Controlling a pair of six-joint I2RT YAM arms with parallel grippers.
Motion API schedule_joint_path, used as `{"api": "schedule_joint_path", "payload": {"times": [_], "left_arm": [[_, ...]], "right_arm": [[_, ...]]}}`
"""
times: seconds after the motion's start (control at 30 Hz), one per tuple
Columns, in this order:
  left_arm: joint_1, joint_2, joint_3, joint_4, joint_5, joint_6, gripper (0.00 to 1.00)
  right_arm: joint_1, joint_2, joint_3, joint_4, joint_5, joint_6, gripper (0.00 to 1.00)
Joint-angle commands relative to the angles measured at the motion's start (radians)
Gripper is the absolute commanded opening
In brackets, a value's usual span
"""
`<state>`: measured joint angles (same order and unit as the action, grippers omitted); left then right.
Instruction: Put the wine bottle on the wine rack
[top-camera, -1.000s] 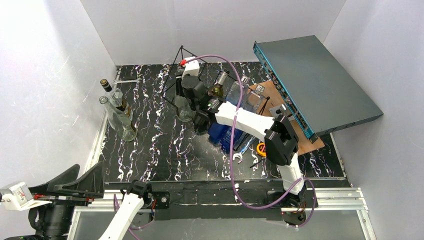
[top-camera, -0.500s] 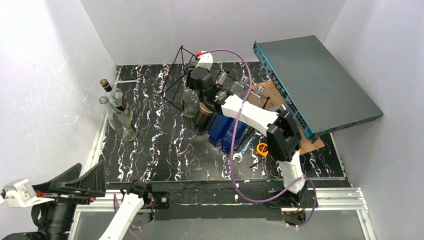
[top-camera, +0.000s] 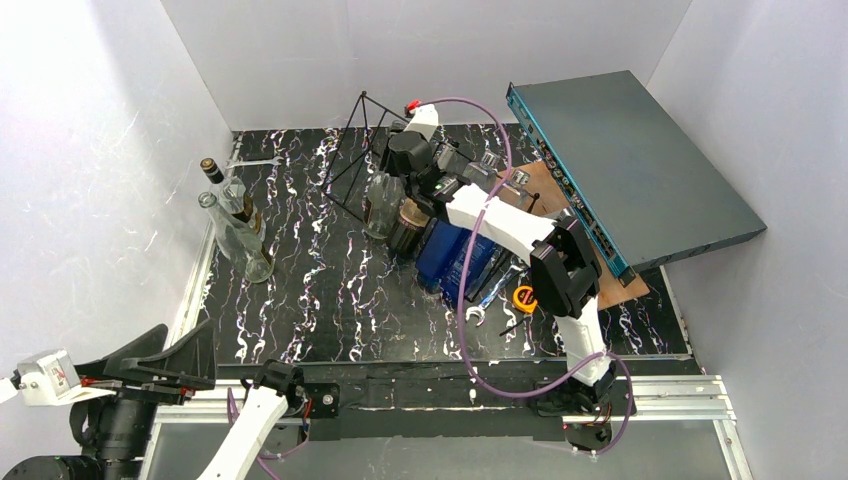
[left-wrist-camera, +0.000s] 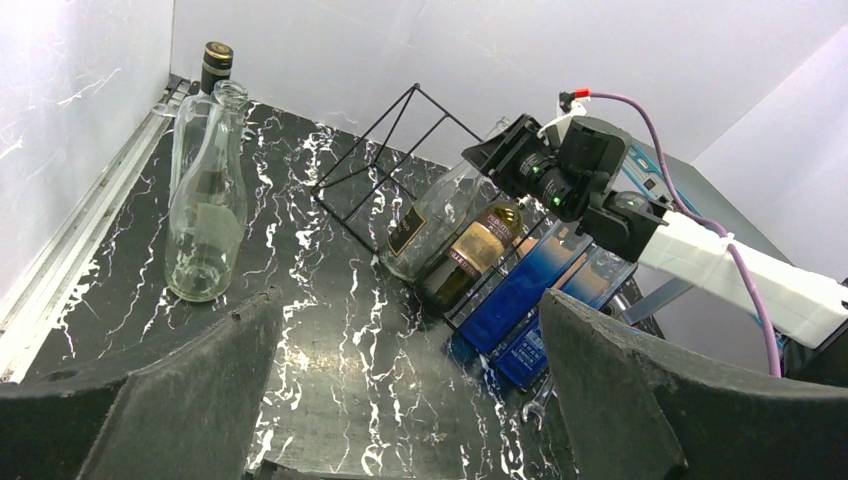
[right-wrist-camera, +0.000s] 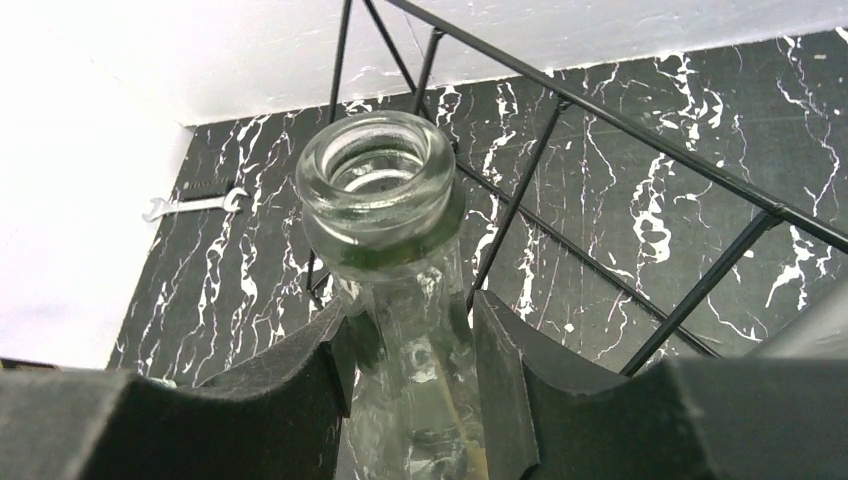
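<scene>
The right end effector (right-wrist-camera: 405, 340) pinched the clear wine bottle (right-wrist-camera: 378, 180) by its neck. The bottle seemingly was still being lowered into the wine rack (right-wrist-camera: 560, 102) near the surface's far edge. Release was yet to come. The left end effector (left-wrist-camera: 408, 300) sat spread.

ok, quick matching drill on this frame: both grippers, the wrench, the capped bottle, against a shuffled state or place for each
1. right gripper
2. left gripper
3. wrench
4. capped bottle

a. open, holding nothing
b. upright by the left wall
c. shut on the wine bottle neck
d. lying flat in the far-left corner

Pairs: 1-c, 2-a, 3-d, 4-b
</scene>
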<state>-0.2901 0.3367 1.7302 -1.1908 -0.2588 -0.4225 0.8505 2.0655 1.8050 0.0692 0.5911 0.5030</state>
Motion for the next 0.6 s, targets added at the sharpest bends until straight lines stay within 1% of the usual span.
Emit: {"api": "schedule_joint_path", "payload": {"times": [0.0,0.13,0.3,0.4,0.47,0.57], "left_arm": [[-0.006,0.027,-0.016,0.012,-0.008,0.015,0.99],[-0.008,0.024,-0.028,0.016,-0.010,0.016,0.99],[-0.012,0.020,-0.036,0.017,-0.014,0.017,0.99],[-0.013,0.023,-0.033,0.017,-0.019,0.019,0.99],[-0.012,0.024,-0.030,0.019,-0.019,0.021,0.99],[-0.015,0.028,-0.030,0.020,-0.019,0.021,0.99]], "right_arm": [[-0.043,0.012,0.082,-0.008,-0.027,0.181,0.01],[-0.062,0.051,0.135,-0.126,-0.053,0.248,0.01],[-0.078,0.118,0.250,-0.274,-0.063,0.283,0.01],[-0.080,0.144,0.291,-0.318,-0.039,0.279,0.01],[-0.080,0.142,0.291,-0.325,-0.022,0.283,0.08],[-0.079,0.136,0.275,-0.315,-0.008,0.280,0.13]]}}
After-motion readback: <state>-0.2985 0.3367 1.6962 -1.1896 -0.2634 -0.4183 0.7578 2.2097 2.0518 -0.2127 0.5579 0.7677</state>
